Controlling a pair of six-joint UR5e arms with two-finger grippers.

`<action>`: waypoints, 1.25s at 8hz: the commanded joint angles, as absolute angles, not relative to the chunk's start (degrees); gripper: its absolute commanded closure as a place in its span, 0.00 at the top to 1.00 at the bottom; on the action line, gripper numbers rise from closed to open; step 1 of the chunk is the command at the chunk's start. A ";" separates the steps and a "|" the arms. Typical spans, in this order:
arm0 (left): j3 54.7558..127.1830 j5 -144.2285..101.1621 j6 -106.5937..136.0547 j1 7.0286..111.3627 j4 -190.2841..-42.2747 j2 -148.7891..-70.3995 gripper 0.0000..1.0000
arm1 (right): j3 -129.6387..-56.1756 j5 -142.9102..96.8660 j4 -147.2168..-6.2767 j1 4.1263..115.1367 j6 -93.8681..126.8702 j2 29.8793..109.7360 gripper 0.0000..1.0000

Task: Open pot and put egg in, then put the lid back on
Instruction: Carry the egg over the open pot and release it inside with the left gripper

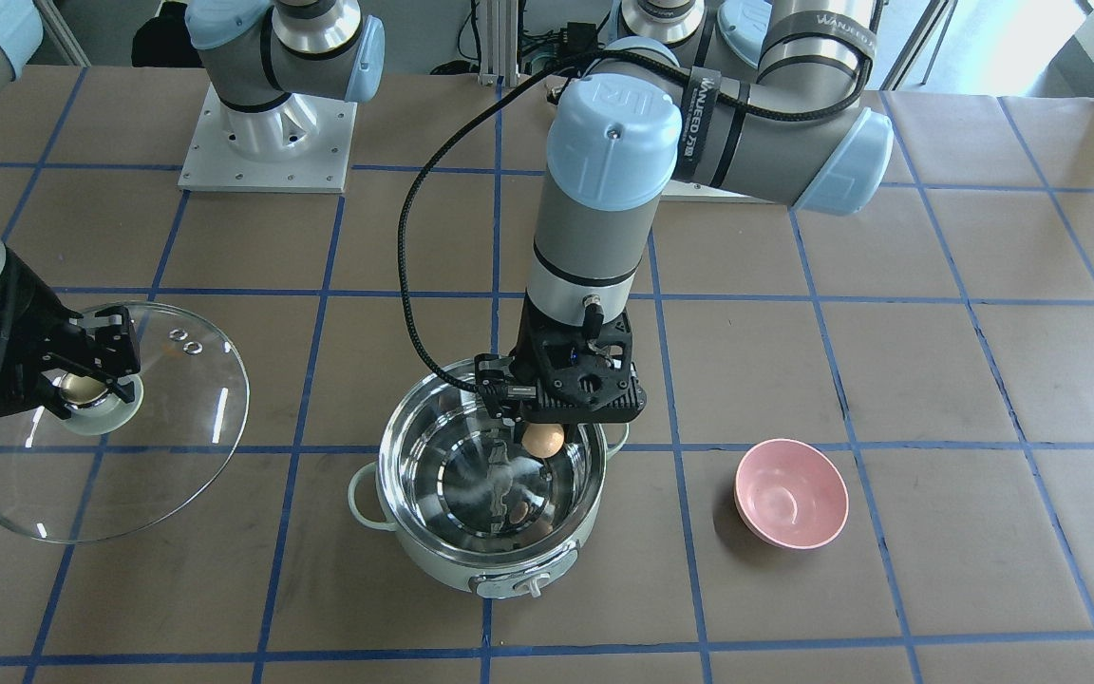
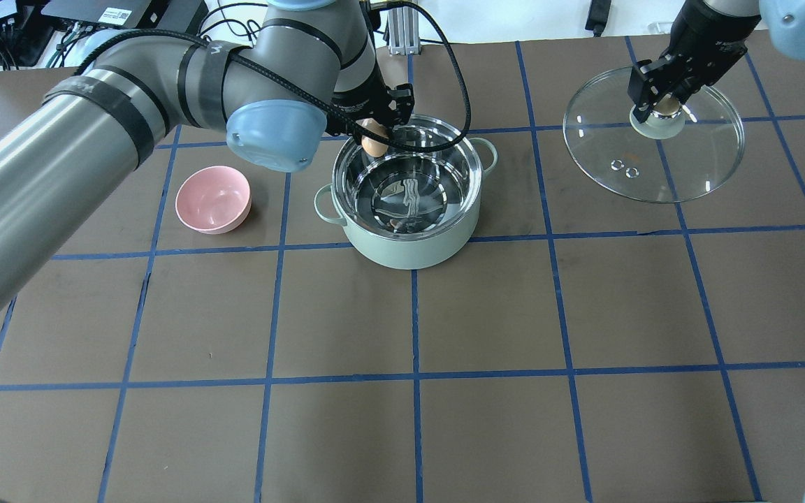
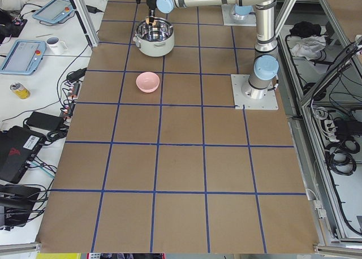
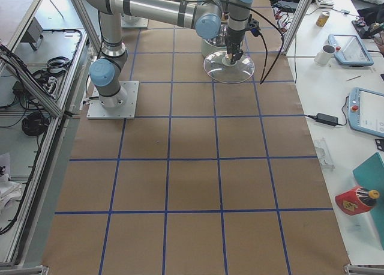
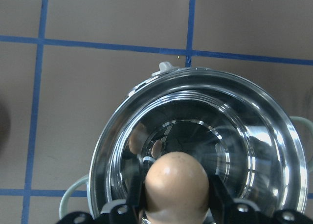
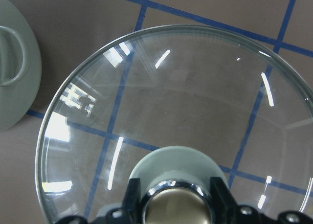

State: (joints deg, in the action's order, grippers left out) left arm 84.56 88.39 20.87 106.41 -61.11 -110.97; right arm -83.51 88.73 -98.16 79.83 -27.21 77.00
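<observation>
The mint-green pot (image 1: 433, 562) stands open at mid table, its steel inside bare; it also shows in the overhead view (image 2: 409, 251) and the left wrist view (image 5: 110, 141). My left gripper (image 1: 541, 433) is shut on the tan egg (image 1: 545, 442) and holds it just above the pot's rim, on the robot's side; the egg also shows overhead (image 2: 373, 146) and in the left wrist view (image 5: 177, 185). My right gripper (image 1: 84, 388) is shut on the knob of the glass lid (image 1: 167, 456), off to the pot's side. The lid (image 2: 696, 164) is held clear of the table.
A pink bowl (image 1: 791, 494) sits on the table beside the pot, on the side away from the lid; it also shows overhead (image 2: 212, 199). Blue tape lines grid the brown table. The left arm's cable loops in the air above the pot.
</observation>
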 commanded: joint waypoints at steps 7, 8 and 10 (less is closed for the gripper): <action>84.90 82.18 28.29 109.94 -58.10 -121.46 0.24 | -84.55 88.16 -99.23 79.80 -27.16 77.08 0.00; 84.90 79.74 29.52 110.73 -58.10 -121.64 0.28 | -84.72 88.07 -99.32 79.80 -26.98 76.99 0.00; 84.90 78.84 29.53 110.74 -58.18 -121.38 0.67 | -84.81 88.07 -99.40 79.80 -27.07 76.99 0.00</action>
State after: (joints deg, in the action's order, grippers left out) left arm 84.90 79.91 29.12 110.45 -58.10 -121.48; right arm -84.71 88.11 -99.28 79.80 -27.00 77.01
